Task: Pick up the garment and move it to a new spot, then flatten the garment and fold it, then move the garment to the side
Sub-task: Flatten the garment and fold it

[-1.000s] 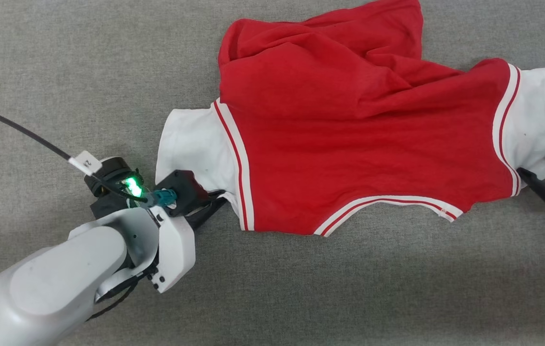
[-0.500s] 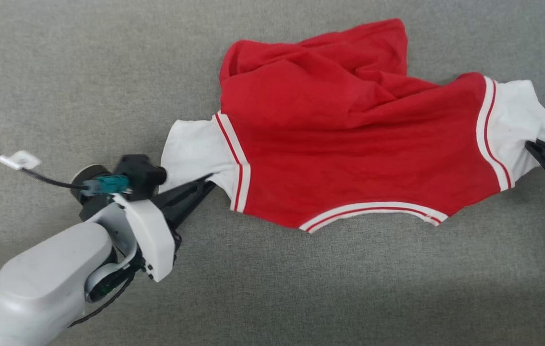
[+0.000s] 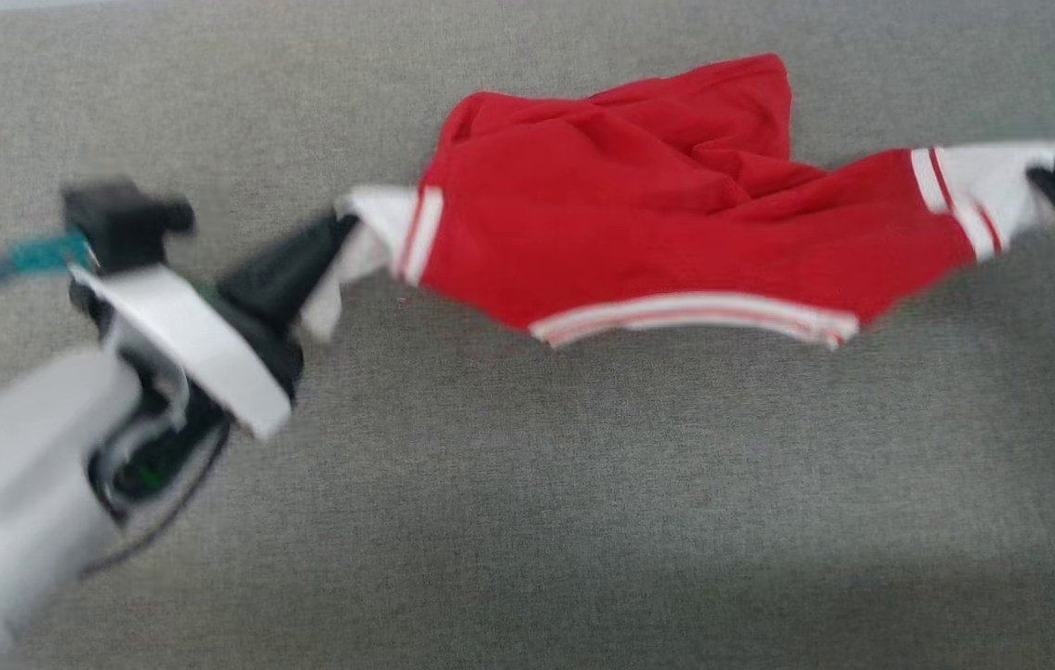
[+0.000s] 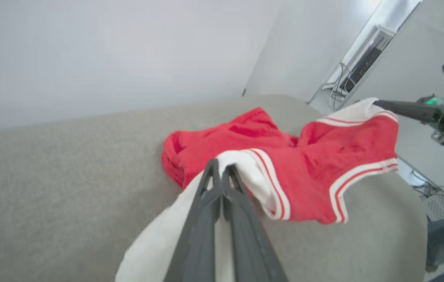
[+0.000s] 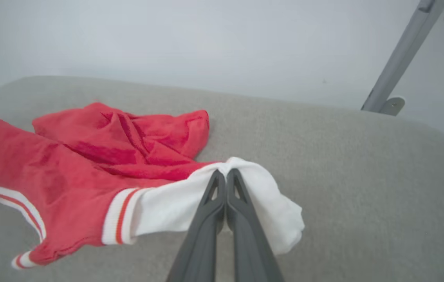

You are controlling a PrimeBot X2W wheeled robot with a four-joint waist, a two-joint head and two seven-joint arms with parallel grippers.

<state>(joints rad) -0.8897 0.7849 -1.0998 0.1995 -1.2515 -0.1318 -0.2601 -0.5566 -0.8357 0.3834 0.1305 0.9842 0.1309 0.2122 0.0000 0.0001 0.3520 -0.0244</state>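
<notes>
Head view, blurred. Holds the garment (image 3: 658, 233) by both white sleeve ends. Left gripper (image 3: 341, 223) clamped on the sleeve at 9 o'clock, right gripper (image 3: 1044, 177) clamped on the other sleeve at 3 o'clock. Strung with its long axis from 9 to 3, striped collar trim sagging toward 6, red body bunched toward 12 on the grey cushion (image 3: 583, 521).

Left wrist view. Shows the fingers pressed together on white sleeve cloth at centre. Red cloth spread away toward 2 o'clock, and the right gripper (image 4: 378, 102) pinching the far sleeve near 2.

Right wrist view. Shows the fingers closed on the other sleeve end at centre. Red body trailing off to 9 o'clock, crumpled hem lying around 10 on the cushion.

Looks like the carrying step, with flattening and folding not yet done. Calls for both grips well apart along the 9-to-3 line, so that the bunched body can trail out at set-down. Neither arm nearer: one sleeve each. Some risk of thin cloth slipping from a pinch.
</notes>
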